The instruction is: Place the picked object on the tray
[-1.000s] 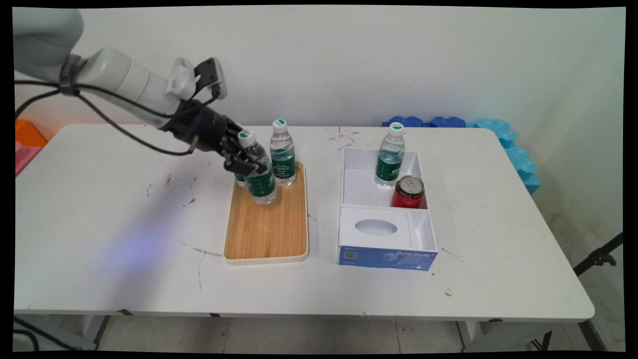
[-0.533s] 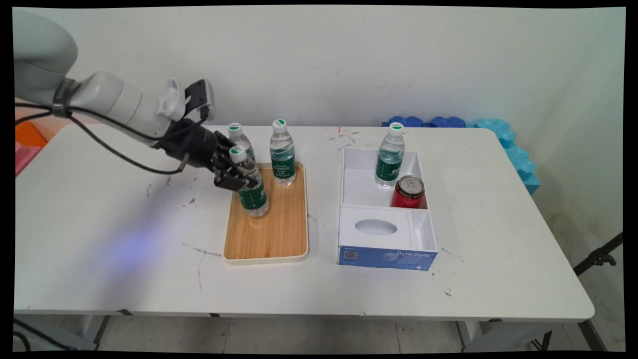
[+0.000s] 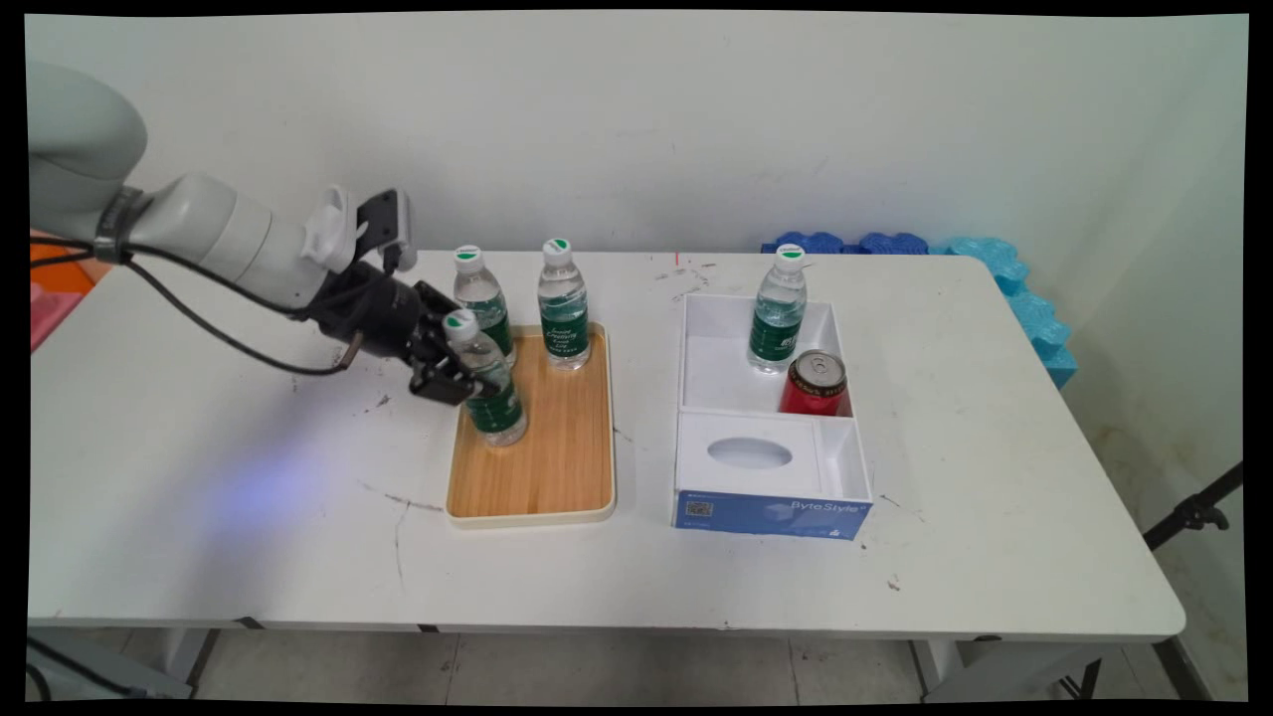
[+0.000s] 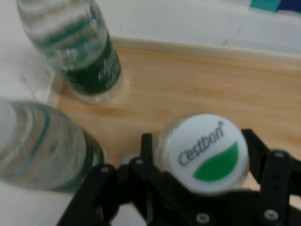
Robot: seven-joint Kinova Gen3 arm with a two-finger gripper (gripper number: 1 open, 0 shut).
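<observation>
Black tool [image 3: 467, 370]: fingers opening around a water bottle [image 3: 484, 383], below its cap [image 4: 207, 153].
Bottle: standing upright on the wooden tray [image 3: 537, 467], left side.
Neighbours: two more bottles [image 3: 481, 303] [image 3: 563, 303] standing just behind it, at the tray's far end.

Pincer [image 3: 467, 373] opening, tilted downward.

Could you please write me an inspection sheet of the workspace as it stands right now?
Surface: white table, scuffed.
Things: wooden tray holds three water bottles; white box holds a fourth bottle and a red can.
Clutter: nothing seen.
Gripper: gripper opening around the nearest bottle, which is tilted.
Cables: black cables hang from the arm.
Surroundings: blue foam behind the table, by the wall.
</observation>
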